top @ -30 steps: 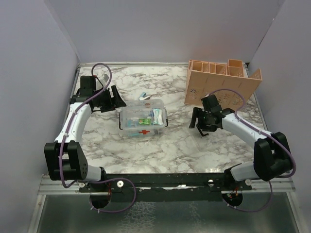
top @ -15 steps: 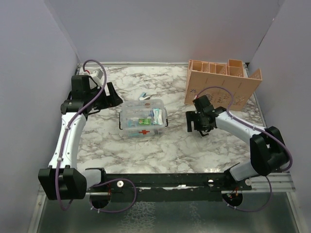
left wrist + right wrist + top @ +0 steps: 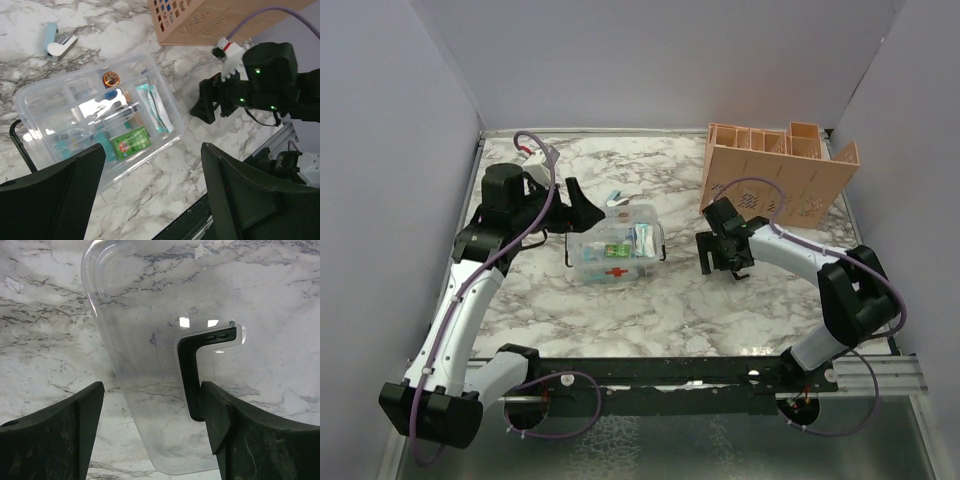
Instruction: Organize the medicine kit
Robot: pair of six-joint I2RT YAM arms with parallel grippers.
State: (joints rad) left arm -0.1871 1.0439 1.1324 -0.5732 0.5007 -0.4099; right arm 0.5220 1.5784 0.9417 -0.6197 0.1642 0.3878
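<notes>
We see the medicine kit (image 3: 616, 246) lying flat near the middle of the marble bench (image 3: 650, 310), its red cross showing and small packets visible through the clear plastic. The left gripper (image 3: 582, 210) hovers just beside the kit's far left corner, its fingers spread wide with nothing between them. The right gripper (image 3: 717, 255) hangs to the right of the kit, apart from it, likewise spread wide and holding nothing. In the right wrist view a clear plastic piece (image 3: 145, 340) with a black handle arm (image 3: 192, 375) lies below that gripper; we cannot tell whether it is the kit's lid or its box. A peach slotted organizer (image 3: 775, 180) stands at the far right of the bench. A small blue and white item (image 3: 618, 197) lies just behind the kit.
</notes>
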